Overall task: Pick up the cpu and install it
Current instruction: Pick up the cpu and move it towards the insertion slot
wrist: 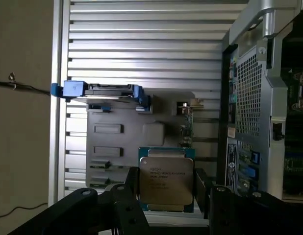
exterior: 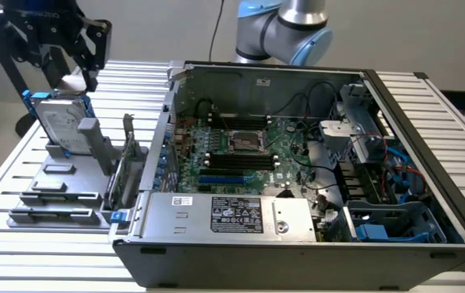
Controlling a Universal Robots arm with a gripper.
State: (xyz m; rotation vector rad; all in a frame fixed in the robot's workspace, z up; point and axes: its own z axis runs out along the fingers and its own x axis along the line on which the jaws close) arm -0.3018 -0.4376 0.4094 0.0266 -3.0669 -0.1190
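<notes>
The cpu (wrist: 166, 178) is gripped between the widely spread fingers (wrist: 131, 198) of the gripper (exterior: 71, 79), raised above the slatted table (exterior: 4, 177) beside the open case (exterior: 297, 265); a pale wall (exterior: 151, 30) is seen behind.

Exterior view chops the hand (exterior: 76, 76) off at the top edge. In the wrist view the cpu (wrist: 165, 178) has its bottom edge in view between the dark fingers (wrist: 131, 196), I think, and its print's too tiny to read.
</notes>
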